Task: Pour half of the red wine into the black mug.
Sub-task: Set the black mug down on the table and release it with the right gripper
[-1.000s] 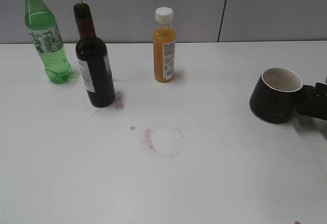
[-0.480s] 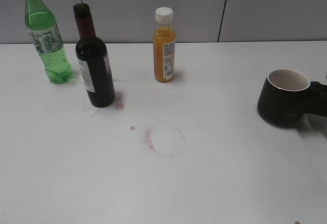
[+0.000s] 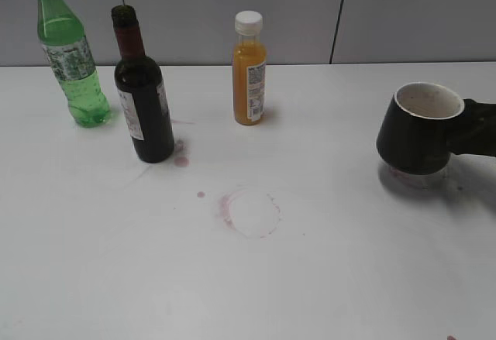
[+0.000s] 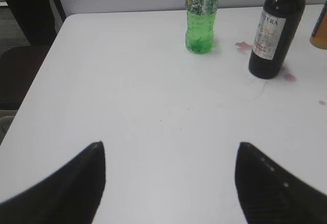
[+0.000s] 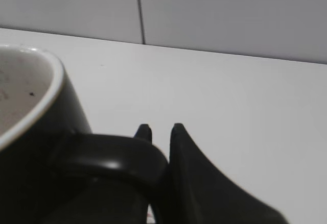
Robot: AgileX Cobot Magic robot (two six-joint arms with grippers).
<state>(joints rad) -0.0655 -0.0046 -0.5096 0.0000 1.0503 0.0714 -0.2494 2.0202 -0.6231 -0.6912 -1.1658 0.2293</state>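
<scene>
The dark-green wine bottle [image 3: 144, 92] with maroon neck and white label stands upright at the left of the white table; it also shows in the left wrist view [image 4: 276, 30]. The black mug [image 3: 418, 135], white inside, is at the far right, lifted a little off the table. My right gripper [image 3: 474, 132] is shut on its loop handle; in the right wrist view the jaws [image 5: 159, 129] pinch the handle beside the mug [image 5: 30, 112]. The mug's inside looks empty, with faint stains. My left gripper [image 4: 168, 150] is open and empty over bare table, well short of the bottle.
A light-green plastic bottle [image 3: 71, 53] stands at the back left, an orange juice bottle [image 3: 249, 69] with white cap at the back middle. A reddish ring stain [image 3: 252, 211] and small spots mark the middle of the table. A grey wall runs behind.
The mug in my right gripper tipped upright, dipped toward the right, and now sits higher and slightly left again, above a faint stain ring. The bottles have not moved.
</scene>
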